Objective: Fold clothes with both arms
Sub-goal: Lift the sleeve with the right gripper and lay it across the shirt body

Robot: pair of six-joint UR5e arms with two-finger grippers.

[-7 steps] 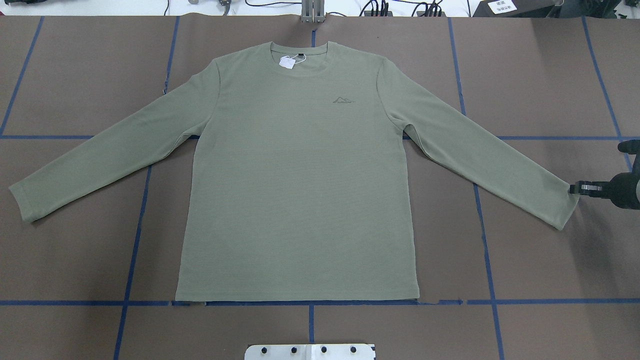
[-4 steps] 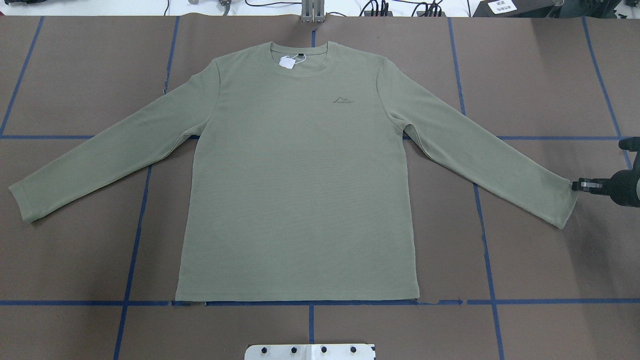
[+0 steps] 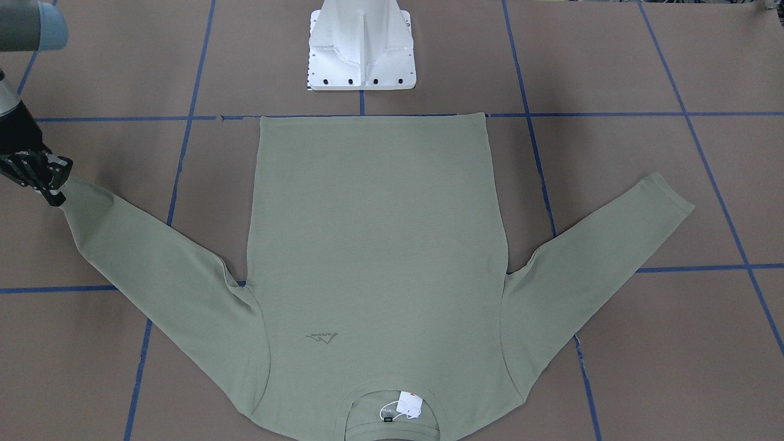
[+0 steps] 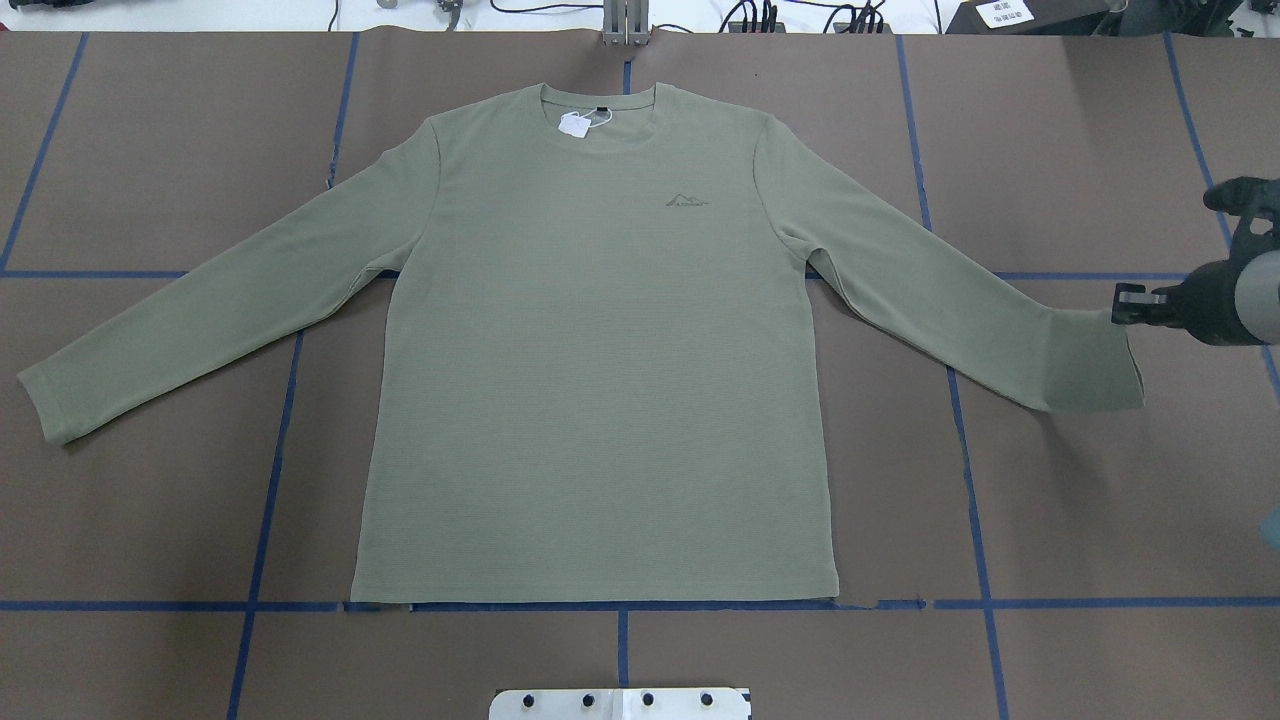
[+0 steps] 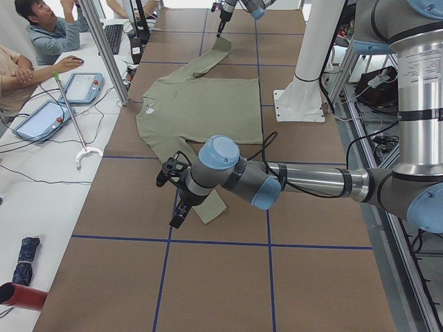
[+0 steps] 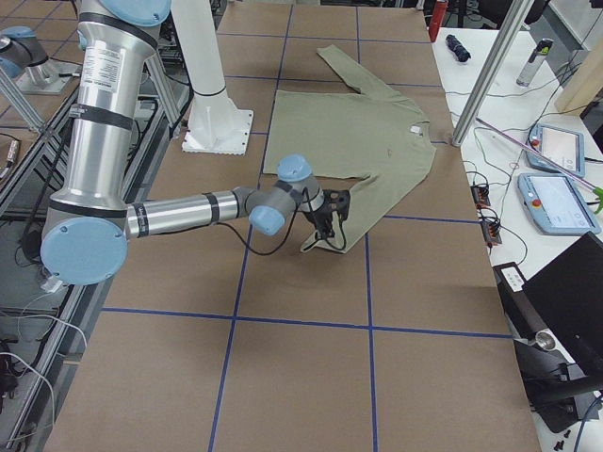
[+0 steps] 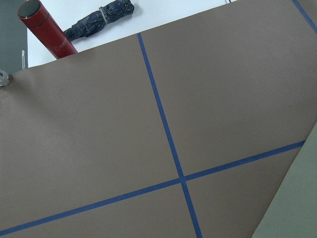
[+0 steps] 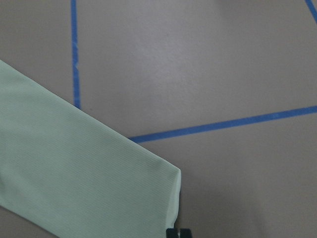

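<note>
The shirt lies flat on the bench, collar at 12 o'clock seen from the robot's side. At 3 o'clock the right arm has its jaws pinched tight on the sleeve cuff, held up off the bench. The left arm hangs by the 9 o'clock sleeve end; I cannot tell how its jaws stand.

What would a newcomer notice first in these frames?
A sage-green long-sleeved shirt lies spread flat, front up, across the middle of the brown table with its blue tape grid. At the robot's right end of the table, the right gripper pinches one cuff and holds it raised off the surface. The left gripper hangs by the opposite cuff, which lies flat.
</note>
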